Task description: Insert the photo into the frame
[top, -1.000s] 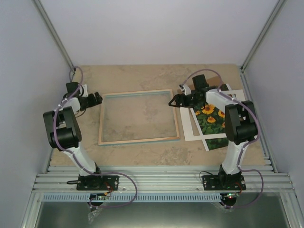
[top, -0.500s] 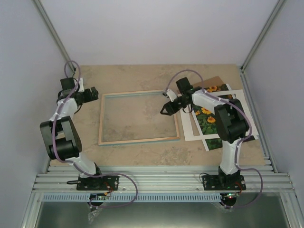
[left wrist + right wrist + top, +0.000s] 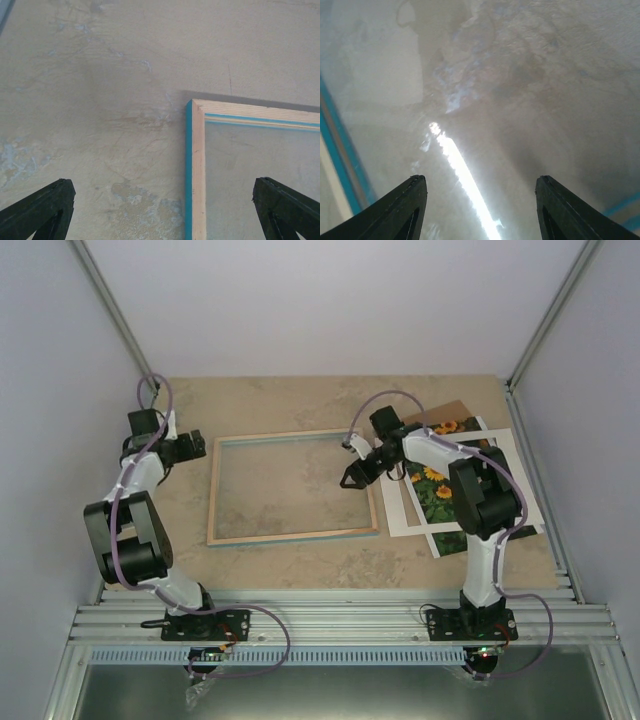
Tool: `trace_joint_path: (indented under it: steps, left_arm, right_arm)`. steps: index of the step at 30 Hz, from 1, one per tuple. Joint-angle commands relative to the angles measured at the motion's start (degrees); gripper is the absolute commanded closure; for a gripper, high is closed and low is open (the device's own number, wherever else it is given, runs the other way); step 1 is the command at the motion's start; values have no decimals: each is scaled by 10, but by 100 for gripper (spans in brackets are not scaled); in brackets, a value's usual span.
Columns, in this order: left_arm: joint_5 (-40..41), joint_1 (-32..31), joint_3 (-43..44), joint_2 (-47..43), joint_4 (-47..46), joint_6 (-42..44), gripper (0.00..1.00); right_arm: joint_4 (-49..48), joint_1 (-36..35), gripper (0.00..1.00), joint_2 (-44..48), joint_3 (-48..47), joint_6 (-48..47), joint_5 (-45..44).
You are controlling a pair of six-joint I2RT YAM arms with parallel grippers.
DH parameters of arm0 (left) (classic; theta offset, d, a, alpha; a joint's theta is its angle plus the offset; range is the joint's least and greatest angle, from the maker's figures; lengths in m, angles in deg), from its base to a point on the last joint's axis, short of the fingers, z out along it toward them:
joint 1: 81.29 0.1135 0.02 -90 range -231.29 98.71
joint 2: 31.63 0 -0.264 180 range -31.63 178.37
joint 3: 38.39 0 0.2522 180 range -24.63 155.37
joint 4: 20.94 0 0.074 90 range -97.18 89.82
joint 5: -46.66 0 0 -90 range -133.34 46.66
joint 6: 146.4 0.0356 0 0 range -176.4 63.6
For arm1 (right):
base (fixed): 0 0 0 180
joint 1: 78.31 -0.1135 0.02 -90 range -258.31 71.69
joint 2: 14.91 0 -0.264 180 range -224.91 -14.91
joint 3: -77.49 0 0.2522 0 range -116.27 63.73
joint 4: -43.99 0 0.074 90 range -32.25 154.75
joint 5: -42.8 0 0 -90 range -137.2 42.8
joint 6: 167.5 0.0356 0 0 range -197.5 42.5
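Observation:
The frame [image 3: 290, 536] lies flat mid-table, pale wooden back edges up, with a turquoise rim and a pane inside. The sunflower photo [image 3: 441, 494] lies to its right under a white mat [image 3: 500, 472]. My right gripper [image 3: 350, 477] hovers open over the frame's right part; in the right wrist view its fingers [image 3: 413, 202] stand apart above the glaring pane, holding nothing. My left gripper [image 3: 199, 444] is wide open just off the frame's far left corner. In the left wrist view that corner [image 3: 198, 150] lies between the spread fingers [image 3: 47, 207].
A brown backing panel [image 3: 450, 408] pokes out behind the mat at the far right. Bare stone-patterned table [image 3: 300, 400] stretches behind the frame. Grey walls enclose the table on three sides.
My right gripper moved slightly left and down over the frame's right part, and its jaws narrowed somewhat. My left gripper drew back slightly to the left.

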Motion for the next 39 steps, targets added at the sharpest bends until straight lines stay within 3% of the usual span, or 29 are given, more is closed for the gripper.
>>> trace_joint_path:
  steps: [1, 5, 9, 17, 26, 34, 39]
  left_arm:
    - [-9, 2, -6, -31, -4, 32, 0]
    - [-25, 1, -17, -53, -10, 53, 0]
    - [-33, 1, -30, -74, -15, 73, 1]
    - [-37, 1, -49, -99, -17, 75, 1]
    - [-36, 1, -83, -127, -47, 72, 1]
    - [-31, 1, -93, -132, -32, 101, 0]
    - [-16, 1, -96, -125, -18, 105, 1]
  right_arm:
    - [92, 2, 41, 57, -7, -135, -18]
    - [124, -3, 50, 99, 40, -217, -54]
    - [91, -28, 58, 116, 83, -270, -120]
    - [37, -55, 76, 77, 122, -315, -232]
    - [63, -72, 79, 59, 131, -299, -227]
    - [154, -26, 74, 98, -7, -285, -117]
    - [150, -4, 74, 94, -26, -260, -116]
